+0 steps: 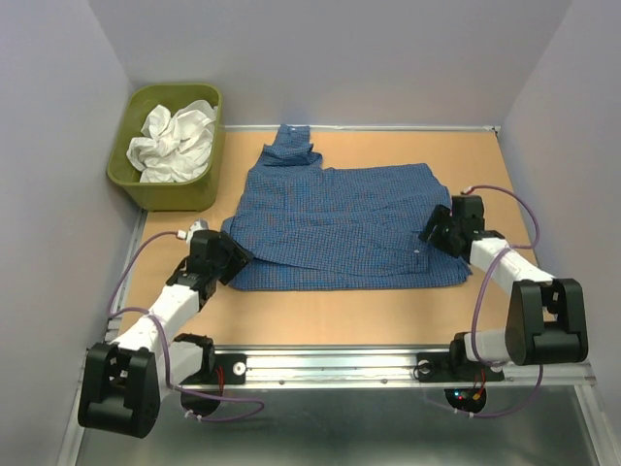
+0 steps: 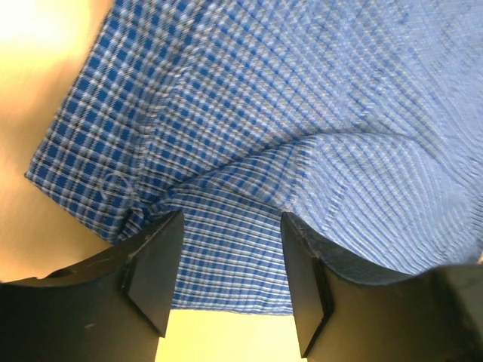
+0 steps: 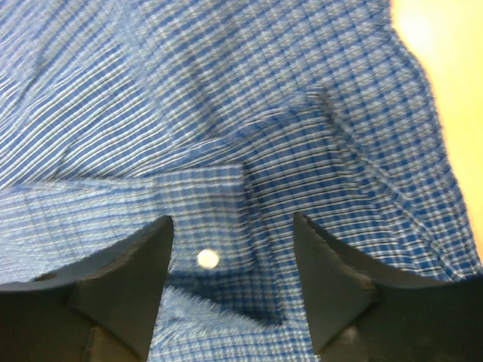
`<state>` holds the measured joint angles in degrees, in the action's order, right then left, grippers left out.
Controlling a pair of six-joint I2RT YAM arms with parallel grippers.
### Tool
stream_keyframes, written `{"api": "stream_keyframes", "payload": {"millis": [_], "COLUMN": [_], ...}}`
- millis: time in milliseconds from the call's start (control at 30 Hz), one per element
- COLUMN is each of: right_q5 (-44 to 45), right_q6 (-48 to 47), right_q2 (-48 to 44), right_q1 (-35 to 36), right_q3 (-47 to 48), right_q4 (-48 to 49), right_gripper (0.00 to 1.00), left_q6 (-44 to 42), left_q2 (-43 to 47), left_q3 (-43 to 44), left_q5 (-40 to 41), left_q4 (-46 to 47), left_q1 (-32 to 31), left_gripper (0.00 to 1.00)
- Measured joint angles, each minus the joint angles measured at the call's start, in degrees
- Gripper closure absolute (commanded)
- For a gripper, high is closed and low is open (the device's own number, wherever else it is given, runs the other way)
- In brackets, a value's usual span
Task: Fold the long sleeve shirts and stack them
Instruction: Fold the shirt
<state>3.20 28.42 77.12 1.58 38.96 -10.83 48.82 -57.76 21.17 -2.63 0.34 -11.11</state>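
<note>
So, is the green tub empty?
Not empty: a crumpled white cloth lies inside the green tub, reaching about up to its rim.

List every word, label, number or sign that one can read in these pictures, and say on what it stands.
None: no readable text appears in any view.
The checked shirt, the white cloth and the green tub carry no lettering.
The pale button is too blurred to show any marking.

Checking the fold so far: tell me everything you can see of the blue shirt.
The blue shirt is fine-checked and cotton-looking, with a sleeve sticking out at the far end and a pale button. It lies flat but wrinkled on the table, the other sleeve folded in. The open left gripper and right gripper are over its side edges.
</note>
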Motion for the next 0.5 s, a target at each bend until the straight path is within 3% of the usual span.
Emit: {"api": "stream_keyframes", "payload": {"millis": [167,267,500], "right_q5": [-7.6,-13.4,-21.6], "right_q6": [-0.1,2.4,13.3], "right_q2": [-1.3,-1.3,4.8], "right_q1": [0.5,3.2,17.0], "right_q3": [2.8,4.7,4.9], "right_q4": [-1.1,2.4,21.6], "right_gripper": [0.18,0.16,0.14], "left_q6": [-0.8,-0.9,-0.4], "left_q2": [2.1,2.2,-1.7], "left_q3": [3.8,6.8,10.3], "left_q5": [-1.7,-3.2,-5.0], "left_q4": [-1.2,-0.8,5.6], "left_q1": [0.0,-0.4,-7.4], "left_gripper": [0.34,0.39,0.65]}}
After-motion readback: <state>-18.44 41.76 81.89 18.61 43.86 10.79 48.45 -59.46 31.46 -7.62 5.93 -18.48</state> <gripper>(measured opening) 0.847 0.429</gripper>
